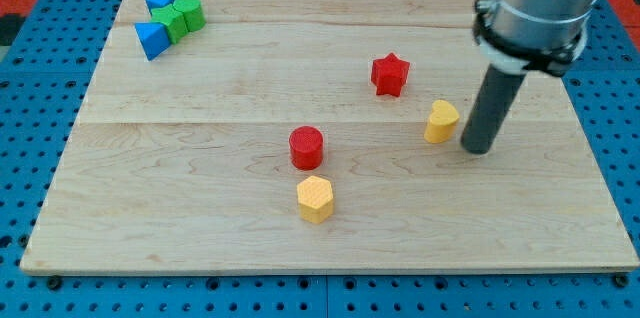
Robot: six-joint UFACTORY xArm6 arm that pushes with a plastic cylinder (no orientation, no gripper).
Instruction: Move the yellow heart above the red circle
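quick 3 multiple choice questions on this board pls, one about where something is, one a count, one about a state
1. Where is my tip relative to the yellow heart?
A. just to the view's right of it
B. at the view's top left by the blue blocks
C. between the red circle and the yellow hexagon

2. How many red blocks lie on the board?
A. one
B. two
C. four

3. What is the state of the red circle and the yellow hexagon?
A. stacked
B. apart, the hexagon nearer the view's bottom
C. both off the board

Answers:
1 A: the rod's end stands right beside the heart on its right side.
2 B: only the red circle and the red star are red.
3 B: a strip of wood shows between them, and the hexagon sits lower in view.
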